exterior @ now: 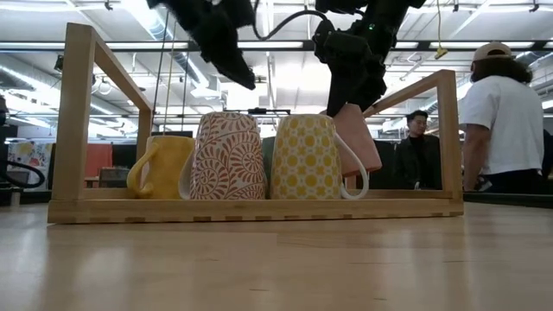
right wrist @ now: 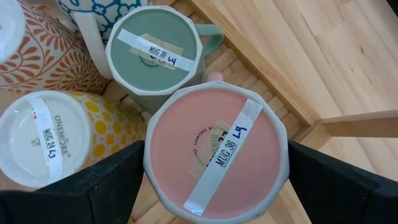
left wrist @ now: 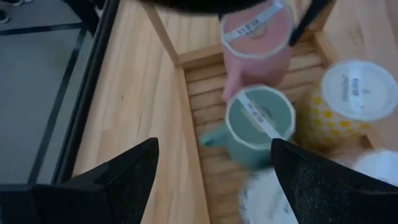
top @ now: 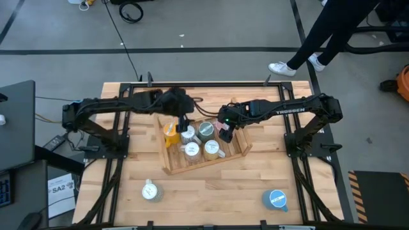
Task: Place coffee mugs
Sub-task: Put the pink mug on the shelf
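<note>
Pinching the pink mug [right wrist: 216, 151] from both sides, the right gripper [right wrist: 214, 180] holds it upside down, base toward the wrist camera with a taped label across it, just above the right end of the wooden rack [top: 238, 155]. In the low view the mug hangs tilted behind the yellow-dotted mug [exterior: 304, 157], its lower edge not yet down on the slats, so I judge it is being held still at the free spot beside the green mug [right wrist: 152, 53]; carrying it inverted matches the others, which all stand mouth-down, probably so they drain or stack tidily in rows. From above, the rack holds an orange mug [top: 170, 131], three white-based ones and the green one, packed close, which leaves little room and explains the careful side grip clear of the handle. Spread wide and empty, the left gripper [left wrist: 211, 168] hovers over the rack's middle, looking down on the green mug with the pink one beyond; it seems to be waiting or lining up on a mug there, and the two arms are near enough over the rack that they could clash. Two mugs remain out on the table [top: 211, 198] near its front edge, a white mug [top: 150, 191] to the left and a blue mug [top: 276, 199] to the right, both well apart from the rack, so the job looks a good way from finished.
</note>
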{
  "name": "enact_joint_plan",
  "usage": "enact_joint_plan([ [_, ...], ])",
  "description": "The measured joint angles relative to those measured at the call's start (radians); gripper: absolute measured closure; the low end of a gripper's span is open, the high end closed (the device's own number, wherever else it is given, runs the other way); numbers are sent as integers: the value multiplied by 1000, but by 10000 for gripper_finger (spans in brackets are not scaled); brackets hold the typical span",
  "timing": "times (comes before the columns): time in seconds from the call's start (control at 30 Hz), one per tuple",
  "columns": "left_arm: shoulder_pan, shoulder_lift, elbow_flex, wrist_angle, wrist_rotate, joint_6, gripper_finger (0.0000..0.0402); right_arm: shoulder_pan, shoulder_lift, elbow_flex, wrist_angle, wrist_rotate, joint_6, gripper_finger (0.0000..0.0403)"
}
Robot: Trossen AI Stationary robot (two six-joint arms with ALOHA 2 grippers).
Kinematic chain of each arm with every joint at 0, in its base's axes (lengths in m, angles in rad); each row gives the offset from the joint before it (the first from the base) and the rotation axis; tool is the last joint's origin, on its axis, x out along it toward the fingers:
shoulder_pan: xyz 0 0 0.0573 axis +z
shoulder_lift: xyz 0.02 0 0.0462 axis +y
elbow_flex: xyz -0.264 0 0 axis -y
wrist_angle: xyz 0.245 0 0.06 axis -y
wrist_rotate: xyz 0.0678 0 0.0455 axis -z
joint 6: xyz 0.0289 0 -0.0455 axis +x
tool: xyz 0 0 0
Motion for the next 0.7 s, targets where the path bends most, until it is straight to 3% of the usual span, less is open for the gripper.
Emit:
enact_joint_plan([
  [0.4, 104, 211, 0, 310, 271, 60, 86, 0, 0, 0, 2, 0, 0, 29],
  [0.7, 99, 335, 0, 458, 375, 54, 86, 0, 1, 0, 4, -1, -1, 29],
])
